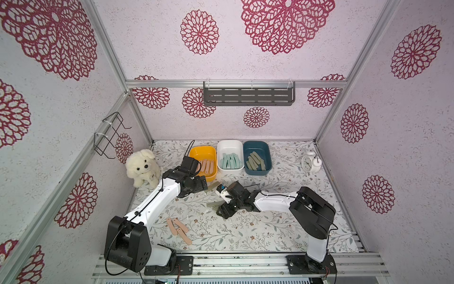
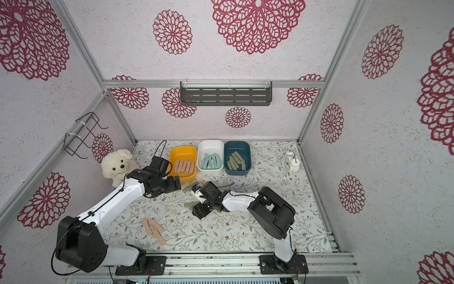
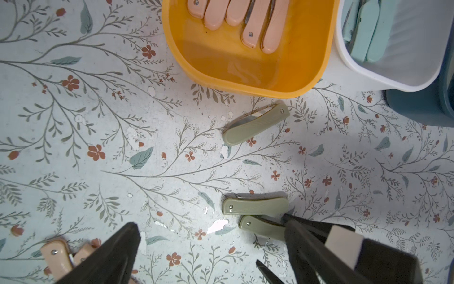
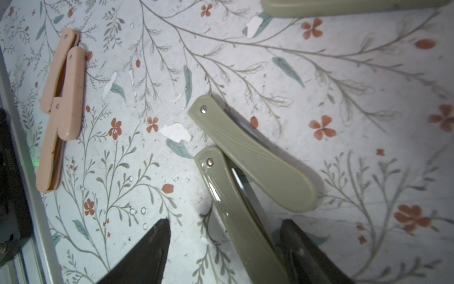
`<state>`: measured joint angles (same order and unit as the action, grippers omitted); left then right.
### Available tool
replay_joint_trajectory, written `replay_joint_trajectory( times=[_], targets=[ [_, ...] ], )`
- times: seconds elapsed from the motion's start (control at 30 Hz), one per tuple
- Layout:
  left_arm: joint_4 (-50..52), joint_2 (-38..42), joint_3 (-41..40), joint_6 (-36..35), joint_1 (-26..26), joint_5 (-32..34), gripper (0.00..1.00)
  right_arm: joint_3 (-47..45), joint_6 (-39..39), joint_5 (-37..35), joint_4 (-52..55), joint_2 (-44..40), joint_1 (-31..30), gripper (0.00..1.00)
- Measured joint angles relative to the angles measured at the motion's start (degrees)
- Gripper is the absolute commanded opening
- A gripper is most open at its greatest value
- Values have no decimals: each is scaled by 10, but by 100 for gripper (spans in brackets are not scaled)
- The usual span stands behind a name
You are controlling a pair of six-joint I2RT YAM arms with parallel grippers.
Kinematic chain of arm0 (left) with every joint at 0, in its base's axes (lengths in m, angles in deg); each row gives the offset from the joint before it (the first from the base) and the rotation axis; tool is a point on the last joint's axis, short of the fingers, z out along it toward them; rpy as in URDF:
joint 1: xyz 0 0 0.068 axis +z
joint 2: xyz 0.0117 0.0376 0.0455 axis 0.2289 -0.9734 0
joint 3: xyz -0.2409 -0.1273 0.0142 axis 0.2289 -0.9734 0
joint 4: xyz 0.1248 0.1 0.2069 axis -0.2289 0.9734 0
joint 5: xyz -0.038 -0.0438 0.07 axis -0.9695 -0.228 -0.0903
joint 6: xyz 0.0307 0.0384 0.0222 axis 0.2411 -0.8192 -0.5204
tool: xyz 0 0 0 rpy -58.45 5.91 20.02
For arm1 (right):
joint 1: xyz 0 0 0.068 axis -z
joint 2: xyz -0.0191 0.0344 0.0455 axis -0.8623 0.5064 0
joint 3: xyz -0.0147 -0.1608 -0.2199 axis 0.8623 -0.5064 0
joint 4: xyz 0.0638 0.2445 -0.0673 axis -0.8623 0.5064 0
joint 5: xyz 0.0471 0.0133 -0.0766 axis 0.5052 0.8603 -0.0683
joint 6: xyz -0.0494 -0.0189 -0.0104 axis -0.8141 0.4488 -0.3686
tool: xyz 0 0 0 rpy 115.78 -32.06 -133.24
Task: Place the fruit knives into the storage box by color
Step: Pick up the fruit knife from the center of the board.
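The floral worktop [image 1: 245,233] filled the booth floor, and over it we saw the left arm [image 1: 157,204] and right arm [image 1: 272,201] bent inward toward the middle. Along the far edge three storage boxes stood touching in a row: a yellow box [image 1: 203,150] with peach knives [image 1: 206,166], a white box [image 1: 229,144] with mint knives [image 1: 229,161], and a dark blue box [image 1: 256,145] with sage knives [image 1: 255,161]. A plush dog [image 1: 142,168] sat at the far left, a white alarm clock [image 1: 310,162] at the far right. The left gripper [image 3: 208,221] hung just in front of the yellow box, its jaws spread wide around nothing. The right gripper [image 4: 224,221] sat low over the centre, jaws parted and straddling one of two loose sage knives [image 4: 250,157] without pinching it; the pair overlapped near their riveted ends. A third loose sage knife [image 3: 255,124] lay just beside the yellow box, and three loose peach knives [image 1: 178,230] lay bunched near the front.
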<state>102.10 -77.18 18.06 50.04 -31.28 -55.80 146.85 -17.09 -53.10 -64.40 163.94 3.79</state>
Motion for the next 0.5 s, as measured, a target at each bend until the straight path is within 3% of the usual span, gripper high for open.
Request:
replay_joint_trajectory(
  times=[0.23,0.5],
  targets=[
    [4,15,0,-3,0,4,97,9,4,-31,31,0,-47,55],
    [5,16,0,-5,0,7,97,84,6,-96,116,35,-68,54]
  ],
)
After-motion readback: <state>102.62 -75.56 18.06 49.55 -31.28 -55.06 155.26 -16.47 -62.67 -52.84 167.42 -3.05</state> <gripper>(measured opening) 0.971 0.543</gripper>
